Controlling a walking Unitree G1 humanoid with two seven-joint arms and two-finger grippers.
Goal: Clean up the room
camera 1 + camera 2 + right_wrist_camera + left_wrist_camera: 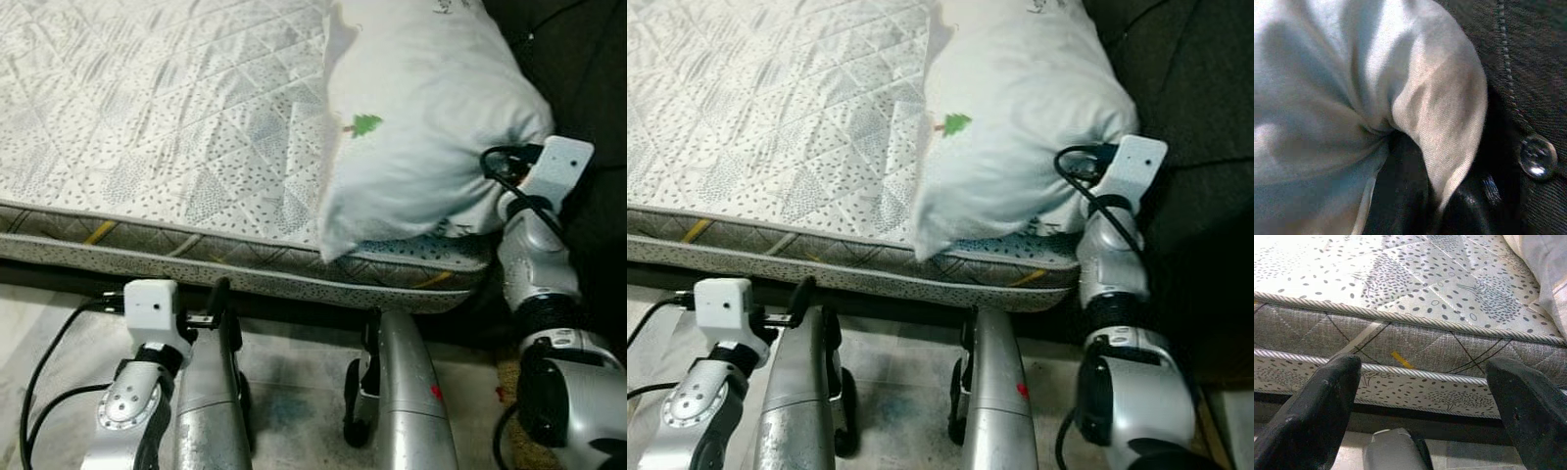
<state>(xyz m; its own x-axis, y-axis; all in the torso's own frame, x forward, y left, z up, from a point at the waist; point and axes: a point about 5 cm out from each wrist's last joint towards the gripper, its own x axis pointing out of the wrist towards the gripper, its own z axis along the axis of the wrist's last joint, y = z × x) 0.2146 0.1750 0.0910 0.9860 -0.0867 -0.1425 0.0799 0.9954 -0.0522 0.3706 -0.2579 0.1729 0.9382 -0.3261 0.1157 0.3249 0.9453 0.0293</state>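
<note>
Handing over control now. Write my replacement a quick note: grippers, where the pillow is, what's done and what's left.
Right gripper: shut on the pillow, pinching a fold of fabric at its right edge.
Left gripper: open, holding nothing, low in front of the mattress side.
Pillow: on the mattress's right end, one corner overhanging the front edge, next to dark upholstery.
Done: pillow gripped.
Left: probably seat it fully on the mattress, then release.
</note>
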